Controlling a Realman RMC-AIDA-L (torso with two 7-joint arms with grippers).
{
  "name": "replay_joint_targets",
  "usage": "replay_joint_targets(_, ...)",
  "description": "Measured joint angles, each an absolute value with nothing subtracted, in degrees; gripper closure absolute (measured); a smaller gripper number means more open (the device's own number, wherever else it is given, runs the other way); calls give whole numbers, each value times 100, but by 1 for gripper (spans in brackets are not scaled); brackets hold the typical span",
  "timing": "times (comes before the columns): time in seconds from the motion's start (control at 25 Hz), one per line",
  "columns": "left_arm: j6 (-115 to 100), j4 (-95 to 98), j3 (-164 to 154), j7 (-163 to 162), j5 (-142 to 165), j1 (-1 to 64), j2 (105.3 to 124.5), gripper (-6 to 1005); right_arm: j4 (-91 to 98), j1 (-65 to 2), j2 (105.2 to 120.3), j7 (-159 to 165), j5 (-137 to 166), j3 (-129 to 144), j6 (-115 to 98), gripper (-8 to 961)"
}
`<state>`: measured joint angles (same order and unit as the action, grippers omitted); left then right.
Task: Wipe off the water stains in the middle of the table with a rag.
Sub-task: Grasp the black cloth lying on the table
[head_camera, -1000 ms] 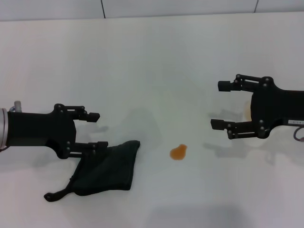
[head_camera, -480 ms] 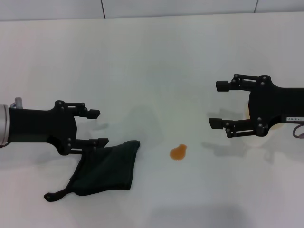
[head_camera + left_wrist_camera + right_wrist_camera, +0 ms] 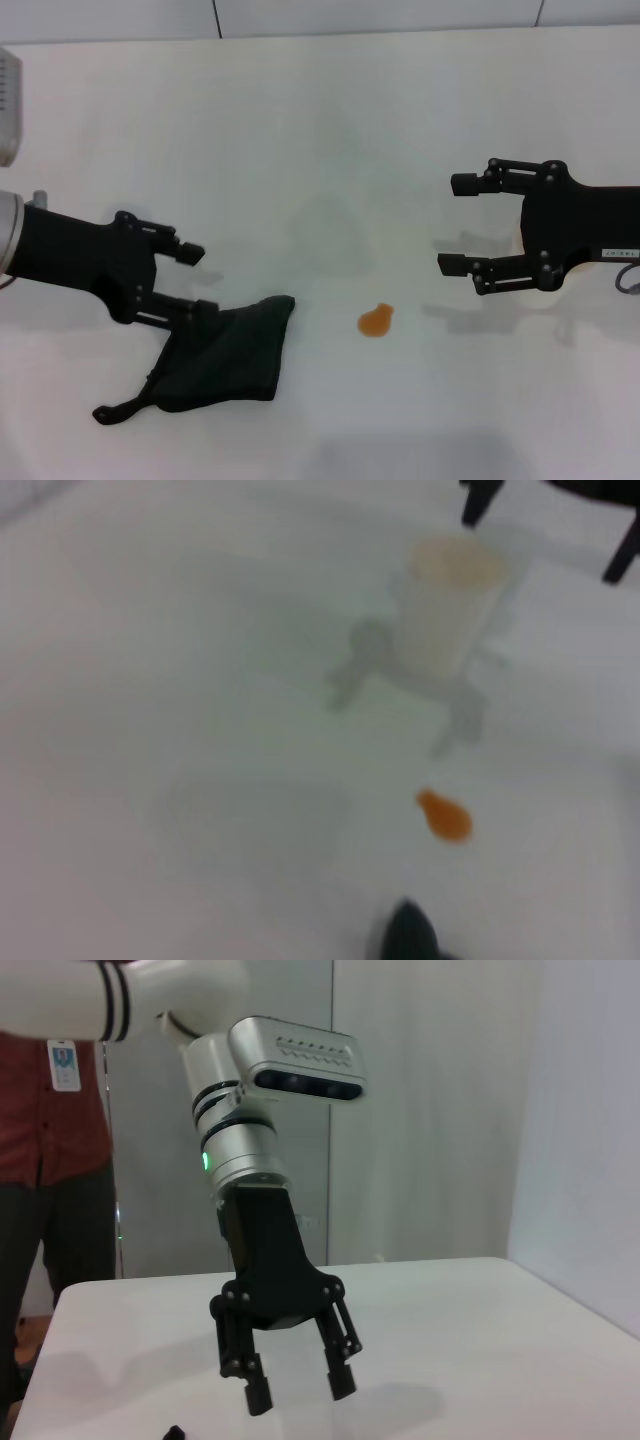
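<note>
One smooth white table [image 3: 330,120] is shown, bearing one soft, crumpled dark green-black rag [image 3: 225,350] with a thin trailing corner, one small rounded orange-amber water stain [image 3: 375,320] and one white paper cup [image 3: 447,608]. The stain is seen just to the right of the rag, apart from it. Two black grippers are counted. The left gripper [image 3: 197,280] is held with fingers spread at the rag's upper left edge. The right gripper [image 3: 452,224], likewise spread and empty, is placed well right of the rag, beyond the stain.
</note>
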<state>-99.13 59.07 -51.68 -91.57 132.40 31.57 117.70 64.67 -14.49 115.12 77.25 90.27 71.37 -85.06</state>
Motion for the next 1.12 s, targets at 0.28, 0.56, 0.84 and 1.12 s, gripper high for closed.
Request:
replay_joint_targets(0.28,-10458,6470,-5259,-9732,14042,3461,11829,354,6470,-1481,11513,7750,9134,7224,-8490,111)
replay_joint_targets(0.56,-10515,6625,-5618,-9913,14119,3540,11838,355,6853,-1353,11497,8131,9689,7194,-8527,111)
replay_joint_targets(0.84,-10520,6618,-5691,-9929,14176,3643,11861,357,7476,-1148,11498,8688,10304,7215,-8664,111)
replay_joint_targets(1.12,-10474,6551,-6034,-10078,14214,3663,11903,359,7596,-1123,11504,8786,10356,7204,-8695,111)
